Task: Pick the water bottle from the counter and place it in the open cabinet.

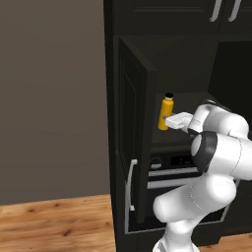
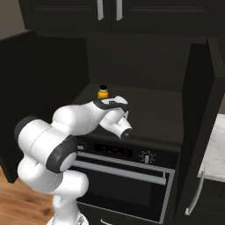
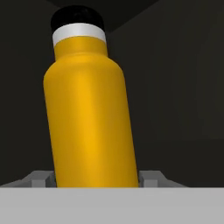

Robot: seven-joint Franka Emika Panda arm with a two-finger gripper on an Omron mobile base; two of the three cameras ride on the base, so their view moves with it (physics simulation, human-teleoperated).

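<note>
Left base view: water bottle [image 1: 167, 113] sits at centre frame inside the open cabinet [image 1: 187, 69], roughly upright, with the gripper [image 1: 172, 121] reaching in from the right and its jaws pinching the bottle's lower body; whether the base touches the shelf floor I cannot tell. Hand view has the bottle leaning slightly left in frame, black cap at top, a grey finger [image 3: 151, 178] pressed to each side of its base. Judged step: placing, late stage; next move calls for lowering until it rests on the shelf, then spreading the jaws and backing straight out without tipping it.
</note>
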